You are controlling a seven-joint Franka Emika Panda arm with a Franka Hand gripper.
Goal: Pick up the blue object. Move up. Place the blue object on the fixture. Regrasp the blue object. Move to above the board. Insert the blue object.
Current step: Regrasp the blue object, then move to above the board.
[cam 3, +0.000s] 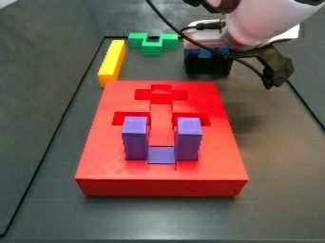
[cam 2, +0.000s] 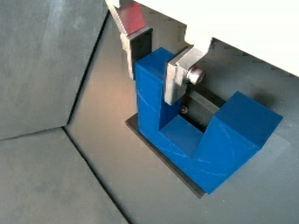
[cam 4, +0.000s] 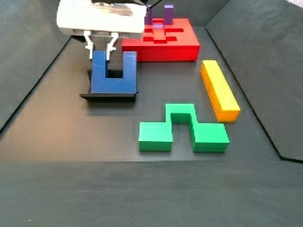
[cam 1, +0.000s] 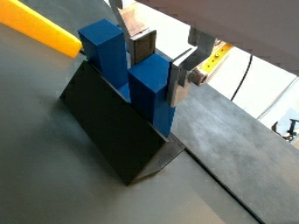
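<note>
The blue object (cam 4: 112,75) was seen standing on the fixture (cam 4: 109,95), prongs upward, its base seated against the black bracket; in a wrist view the two prongs (cam 1: 128,66) rose side by side above the fixture's dark sloped wall (cam 1: 105,127). The gripper (cam 4: 105,42) was positioned directly over it, and one prong was bracketed by the silver fingers (cam 2: 179,74), one plate on each side of it. The jaws were set close about that prong; whether the pads were actually pressing on it could not be told. In a side view the blue object (cam 3: 207,63) was largely hidden behind the gripper (cam 3: 214,43). The board (cam 3: 162,138) lay near the fixture, apart from it, with a purple U-shaped block (cam 3: 158,140) seated in one recess, prongs up, and a further cross-shaped recess seen open in its top. A yellow bar (cam 4: 218,89) was lying beside the board, and a green block (cam 4: 182,129) was lying flat on the floor just beside the bar's end.
</note>
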